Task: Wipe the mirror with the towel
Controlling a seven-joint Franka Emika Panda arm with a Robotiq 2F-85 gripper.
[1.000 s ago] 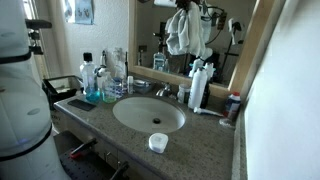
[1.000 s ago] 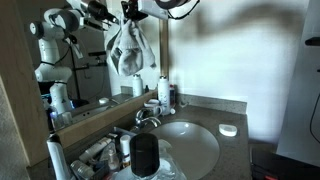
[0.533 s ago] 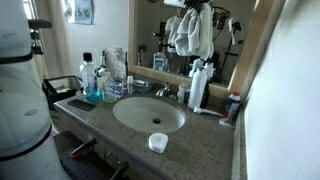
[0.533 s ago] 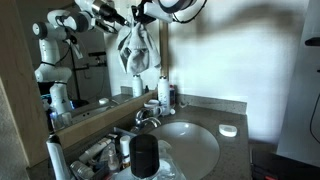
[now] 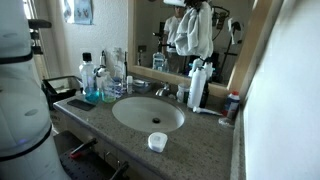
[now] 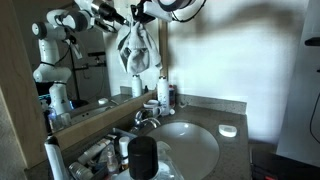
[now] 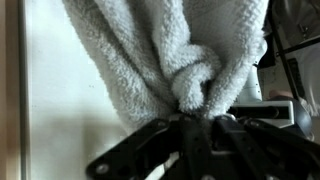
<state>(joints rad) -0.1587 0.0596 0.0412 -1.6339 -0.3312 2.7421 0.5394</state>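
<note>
A white-grey towel [image 5: 190,32] hangs bunched against the wall mirror [image 5: 150,30] above the vanity; it also shows in the other exterior view [image 6: 137,47] and fills the wrist view [image 7: 165,55]. My gripper [image 7: 198,118] is shut on a knot of the towel and holds it up at the mirror's top, right of its middle [image 6: 145,12]. The mirror [image 6: 85,60] reflects the arm and the towel.
A granite counter [image 5: 205,135] holds an oval sink [image 5: 148,113], a faucet [image 5: 163,91], several bottles at the back [image 5: 197,85], blue liquid bottles [image 5: 105,85] and a small white dish [image 5: 158,143]. A dark bottle cap [image 6: 143,157] stands close to the camera.
The towel and gripper shifted sideways along the mirror between one second ago and half a second ago. Since then nothing has visibly moved.
</note>
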